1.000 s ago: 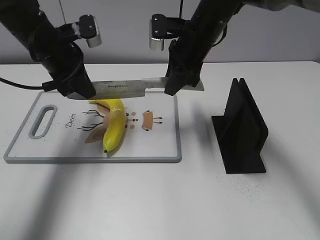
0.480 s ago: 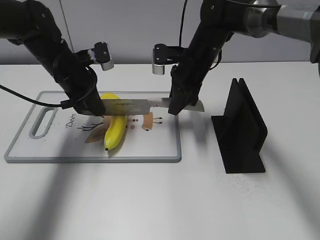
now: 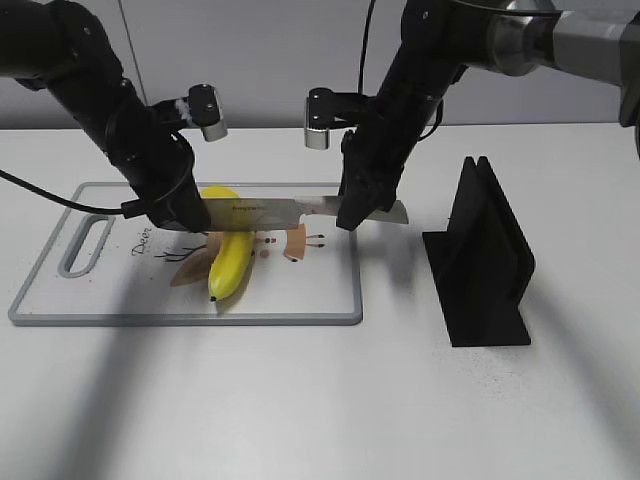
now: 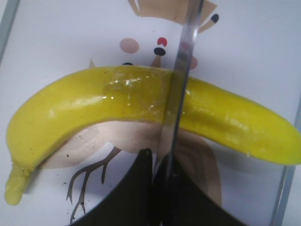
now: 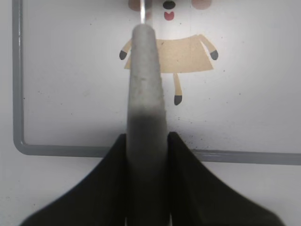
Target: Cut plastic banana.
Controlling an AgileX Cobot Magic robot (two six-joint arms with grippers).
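Both pairs of fingers [image 5: 146, 155] stay clenched on the knife [image 3: 265, 209], one at each end. It has dropped from above onto the banana [image 3: 228, 255], crossing its middle on the cutting board [image 3: 320, 290]; no cut can be seen. The white table [image 3: 300, 400] also carries a black stand [image 3: 485, 255].

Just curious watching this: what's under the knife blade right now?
The banana lies crosswise under the knife, on the cutting board with its deer drawing. The strip of banana directly beneath the blade is hidden, so any cut can't be seen.
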